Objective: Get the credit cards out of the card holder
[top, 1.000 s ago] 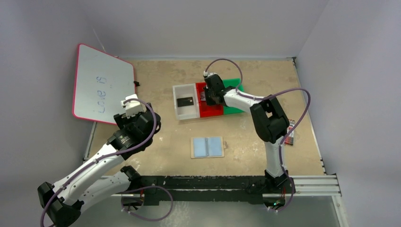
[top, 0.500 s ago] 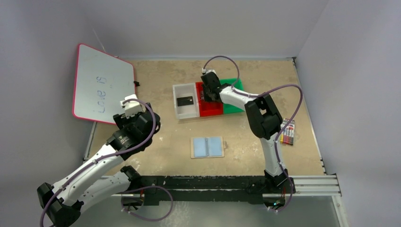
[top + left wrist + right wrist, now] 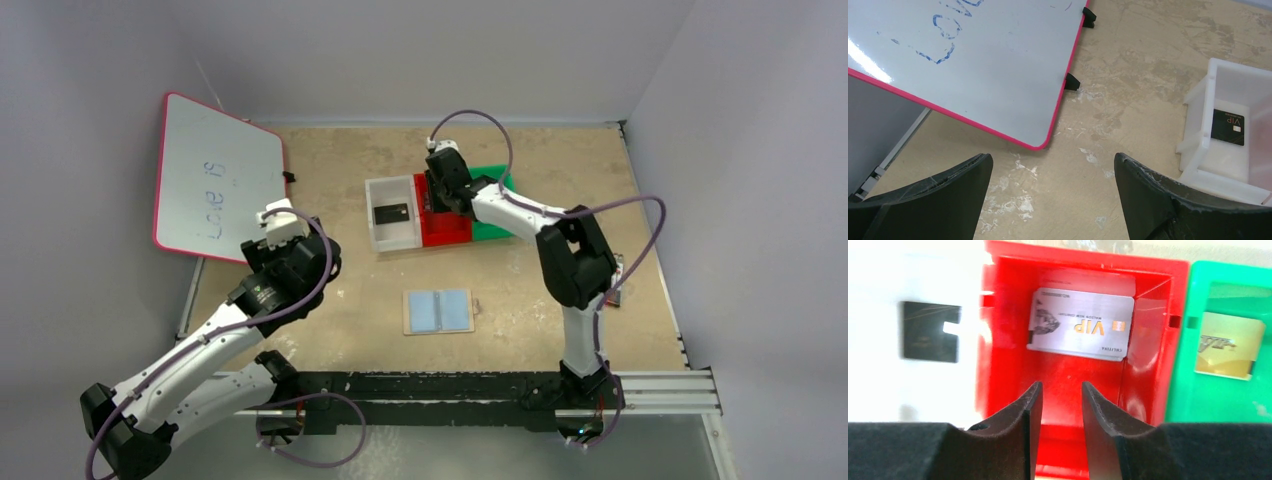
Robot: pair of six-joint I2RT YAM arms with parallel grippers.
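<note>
Silvery card (image 3: 1080, 324) flat in red bin (image 3: 1088, 259), just beyond right tool (image 3: 1060, 388), narrowly parted, empty.

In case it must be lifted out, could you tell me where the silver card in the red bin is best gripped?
Probably by its near long edge, coming down from above on the near side of the red bin. The silver card lies thin and about flat, close to the far wall, with bare floor before that edge, which leaves room to slip under it.
</note>
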